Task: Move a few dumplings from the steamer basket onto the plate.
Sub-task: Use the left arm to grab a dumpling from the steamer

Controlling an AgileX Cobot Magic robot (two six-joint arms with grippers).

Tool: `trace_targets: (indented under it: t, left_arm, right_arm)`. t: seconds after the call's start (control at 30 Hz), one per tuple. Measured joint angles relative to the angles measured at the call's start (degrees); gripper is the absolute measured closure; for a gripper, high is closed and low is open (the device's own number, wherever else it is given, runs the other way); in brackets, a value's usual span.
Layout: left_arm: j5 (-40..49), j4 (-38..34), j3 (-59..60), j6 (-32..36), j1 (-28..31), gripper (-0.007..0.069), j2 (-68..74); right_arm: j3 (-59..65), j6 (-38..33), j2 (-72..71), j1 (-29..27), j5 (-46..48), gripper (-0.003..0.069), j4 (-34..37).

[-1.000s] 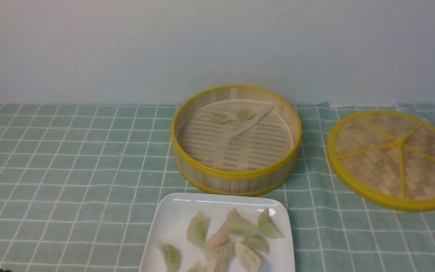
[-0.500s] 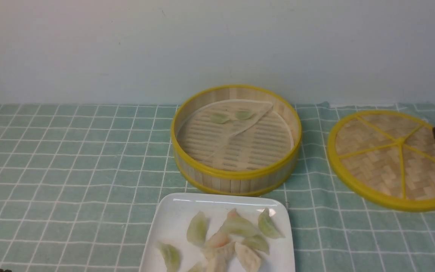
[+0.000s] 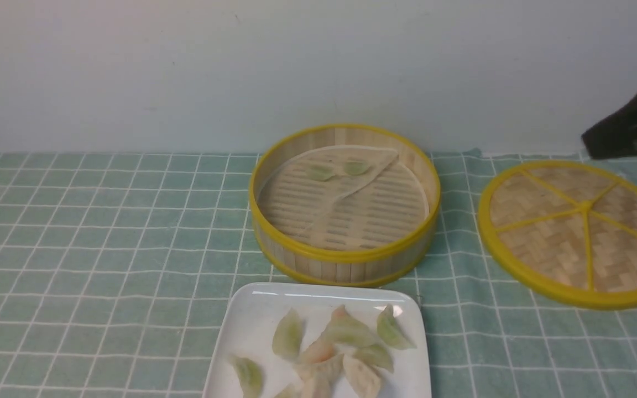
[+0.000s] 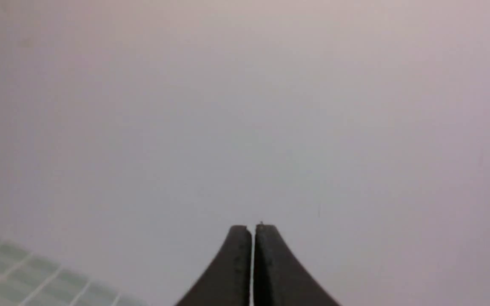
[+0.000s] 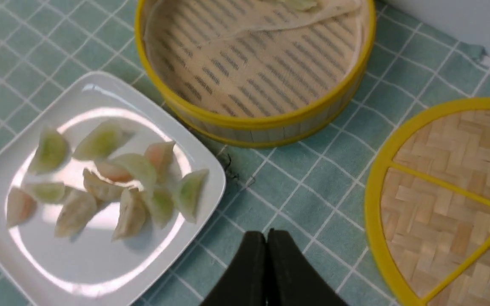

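Observation:
The steamer basket (image 3: 346,255) stands mid-table with its pale liner cloth folded back; two green dumplings (image 3: 321,173) lie at its far side. The white plate (image 3: 252,326) sits just in front of it with several dumplings (image 3: 346,331) piled on it. My right gripper (image 3: 586,142) is shut and empty, in the air at the far right above the lid's far edge. In the right wrist view it (image 5: 266,234) hangs above the cloth between the plate (image 5: 100,263) and the lid, with the basket (image 5: 262,123) beyond. My left gripper (image 4: 252,229) is shut and empty, facing the wall.
A flat woven lid (image 3: 578,232) with yellow spokes lies right of the basket; it also shows in the right wrist view (image 5: 440,204). A green checked cloth (image 3: 103,232) covers the table. A pale wall (image 3: 186,72) rises close behind the basket.
My right gripper has come into the front view from the right edge and has moved down and leftward over the lid. The dumplings, basket and plate have not moved.

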Motion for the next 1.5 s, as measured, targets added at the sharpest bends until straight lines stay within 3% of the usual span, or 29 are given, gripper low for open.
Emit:
trace_targets:
  t: [0.13,0.3,0.37,0.43,0.47,0.57,0.63,0.7,0.87,1.17,1.5]
  left_arm:
    - [1.39,-2.52,-6.37,-2.70,-0.47,0.0631,1.68]
    - [33.68,5.56,-30.73,-0.71,-1.59,0.0631,20.61]
    - [42.21,7.03,-35.90,0.31,-1.59,0.0631,27.02]
    - [57.26,7.96,-48.18,3.81,-1.59,0.0631,41.36]
    - [59.29,7.96,-49.85,4.46,-1.59,0.0631,42.46]
    - [71.02,5.08,-62.47,14.61,-1.59,0.0631,62.40]
    - [72.73,3.36,-65.55,18.08,-1.59,0.0631,67.38]
    - [77.37,-2.87,-74.25,26.66,-1.59,0.0631,79.74]
    - [84.76,-7.05,-87.76,32.01,-3.50,0.0631,97.64]
    - [89.77,2.38,-115.14,32.53,-11.75,0.0631,119.71]
    - [91.70,6.01,-149.61,29.22,-14.78,0.0631,144.10]
  right_arm:
    - [0.00,4.43,2.64,6.63,0.06,0.0672,-5.80]
    - [0.00,6.95,3.94,9.92,0.06,0.0671,-8.77]
    - [0.00,7.03,3.94,10.08,0.06,0.0671,-8.55]
    - [0.00,7.15,3.94,10.14,0.06,0.0671,-7.21]
    - [0.00,7.15,3.94,10.14,0.06,0.0671,-7.12]
    - [0.00,7.82,3.94,10.14,0.06,0.0671,-5.69]
    - [0.00,8.30,3.94,10.16,0.06,0.0671,-5.58]
    - [0.00,9.42,3.94,10.16,0.06,0.0671,-5.55]
    - [0.00,10.63,3.94,10.16,0.06,0.0671,-5.55]
    - [0.00,13.45,2.95,10.16,0.06,0.0671,-5.55]
    - [0.00,15.48,2.57,10.16,0.06,0.0671,-5.54]
